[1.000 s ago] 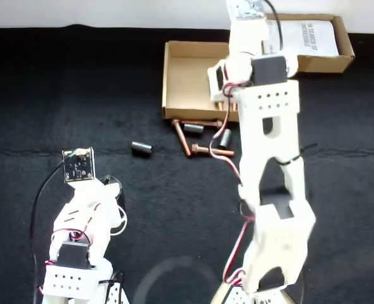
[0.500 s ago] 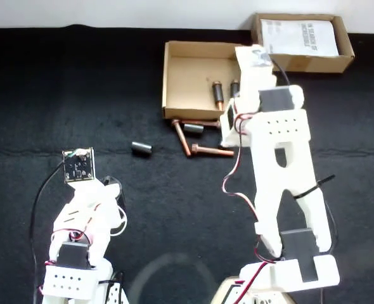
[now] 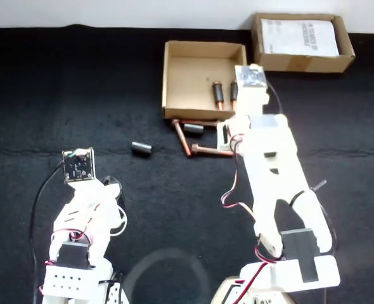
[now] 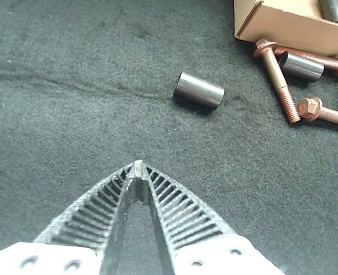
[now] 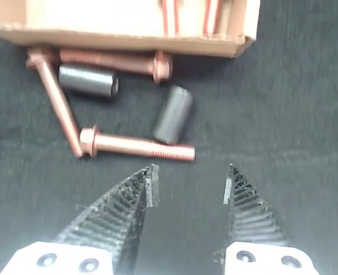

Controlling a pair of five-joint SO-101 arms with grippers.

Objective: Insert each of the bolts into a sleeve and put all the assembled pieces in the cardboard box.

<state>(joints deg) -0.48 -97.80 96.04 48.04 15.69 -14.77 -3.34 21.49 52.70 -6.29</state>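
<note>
Left jaws pressed together and empty over the table (image 4: 54,69). A lone steel sleeve (image 4: 199,90) lies ahead of them. Right jaws parted, holding nothing, just short of three copper bolts (image 5: 136,145) and two sleeves (image 5: 173,113) lying beside the cardboard box (image 3: 166,76) outer wall. Two assembled pieces (image 3: 217,94) lie inside the box.

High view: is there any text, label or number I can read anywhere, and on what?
Printed sheet on the far-right box: lines of print, too small to read.
Cardboard box, bolts, sleeves: no markings visible.
</note>
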